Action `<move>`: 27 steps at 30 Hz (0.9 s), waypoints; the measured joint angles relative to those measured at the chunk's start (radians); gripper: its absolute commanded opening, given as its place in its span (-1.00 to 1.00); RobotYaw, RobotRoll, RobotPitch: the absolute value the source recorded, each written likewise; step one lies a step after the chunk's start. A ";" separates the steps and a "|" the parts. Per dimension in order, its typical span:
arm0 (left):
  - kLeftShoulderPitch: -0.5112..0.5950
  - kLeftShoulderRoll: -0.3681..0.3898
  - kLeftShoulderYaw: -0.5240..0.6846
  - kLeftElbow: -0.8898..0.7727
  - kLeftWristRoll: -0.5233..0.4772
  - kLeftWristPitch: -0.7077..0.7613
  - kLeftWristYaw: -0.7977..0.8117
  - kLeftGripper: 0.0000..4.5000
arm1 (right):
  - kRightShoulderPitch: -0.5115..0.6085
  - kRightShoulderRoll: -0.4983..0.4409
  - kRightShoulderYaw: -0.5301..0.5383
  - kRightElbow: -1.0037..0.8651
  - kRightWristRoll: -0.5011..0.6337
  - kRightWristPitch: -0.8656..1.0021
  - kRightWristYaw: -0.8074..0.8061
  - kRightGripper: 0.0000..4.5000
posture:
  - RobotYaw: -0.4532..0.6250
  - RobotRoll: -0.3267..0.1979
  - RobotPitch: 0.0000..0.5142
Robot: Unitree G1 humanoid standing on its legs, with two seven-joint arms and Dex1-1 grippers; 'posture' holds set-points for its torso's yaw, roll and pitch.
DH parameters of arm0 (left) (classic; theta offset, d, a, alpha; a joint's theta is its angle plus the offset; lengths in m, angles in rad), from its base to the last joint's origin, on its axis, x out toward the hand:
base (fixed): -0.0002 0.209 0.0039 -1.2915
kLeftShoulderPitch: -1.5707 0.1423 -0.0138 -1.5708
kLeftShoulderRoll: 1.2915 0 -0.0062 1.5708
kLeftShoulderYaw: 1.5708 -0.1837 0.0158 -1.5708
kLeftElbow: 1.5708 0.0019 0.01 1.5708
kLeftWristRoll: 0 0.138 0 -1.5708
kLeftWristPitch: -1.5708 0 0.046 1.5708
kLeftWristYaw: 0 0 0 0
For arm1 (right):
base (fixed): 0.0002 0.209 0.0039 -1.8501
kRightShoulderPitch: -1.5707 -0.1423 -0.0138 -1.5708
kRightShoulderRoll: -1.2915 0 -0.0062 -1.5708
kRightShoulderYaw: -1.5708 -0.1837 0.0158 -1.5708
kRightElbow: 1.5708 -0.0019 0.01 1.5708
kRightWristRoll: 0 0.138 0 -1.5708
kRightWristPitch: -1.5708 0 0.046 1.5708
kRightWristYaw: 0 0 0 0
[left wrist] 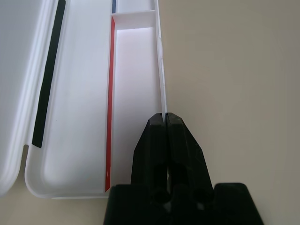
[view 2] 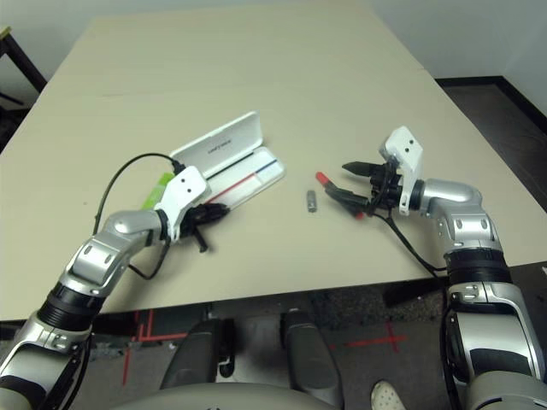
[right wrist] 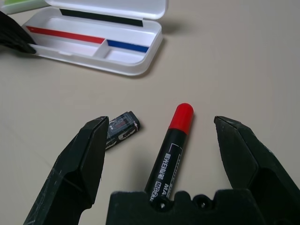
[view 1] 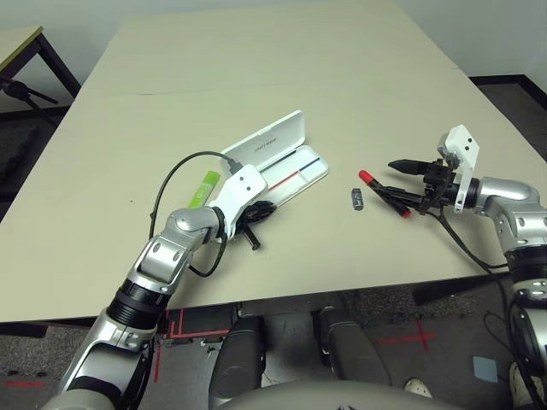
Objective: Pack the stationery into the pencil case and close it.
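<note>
The white pencil case (view 1: 301,173) lies open at mid-table, its lid (view 1: 267,143) folded back and red and blue stripes showing inside (left wrist: 110,93). My left gripper (left wrist: 165,118) is shut on the thin front wall of the case at its near end. A lime-green highlighter (view 1: 203,189) lies just left of the case, beside my left wrist. To the right, the red-capped black marker (right wrist: 171,149) lies on the table between the spread fingers of my open right gripper (right wrist: 161,124), untouched. The small dark grey block (right wrist: 121,129) sits just beside the marker, toward the case.
A black cable (view 1: 171,184) loops from my left forearm over the table. The table's front edge (view 1: 342,295) runs close below both grippers. A seam (view 1: 214,88) crosses the tabletop behind the case, with bare table beyond it.
</note>
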 measured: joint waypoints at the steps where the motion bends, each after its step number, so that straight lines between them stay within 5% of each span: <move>1: -0.002 0.014 0.000 -0.004 -0.001 -0.002 -0.019 -0.99 | 0.000 0.000 0.000 0.000 0.000 -0.001 0.000 1.00 | -0.29 0.25 -0.48; 11: 0.018 0.158 0.002 -0.014 -0.005 -0.175 -0.237 -0.99 | 0.000 0.002 0.000 0.000 0.000 -0.006 -0.002 1.00 | -0.29 0.25 -0.48; 20: 0.037 0.177 0.004 0.048 -0.007 -0.272 -0.327 -0.99 | 0.018 0.002 0.000 -0.001 0.000 -0.006 -0.004 1.00 | -0.31 0.25 -0.47; 27: 0.036 0.172 0.004 0.078 -0.003 -0.288 -0.331 -0.02 | 0.022 0.002 0.000 -0.007 0.001 -0.005 -0.006 1.00 | -0.31 0.25 -0.46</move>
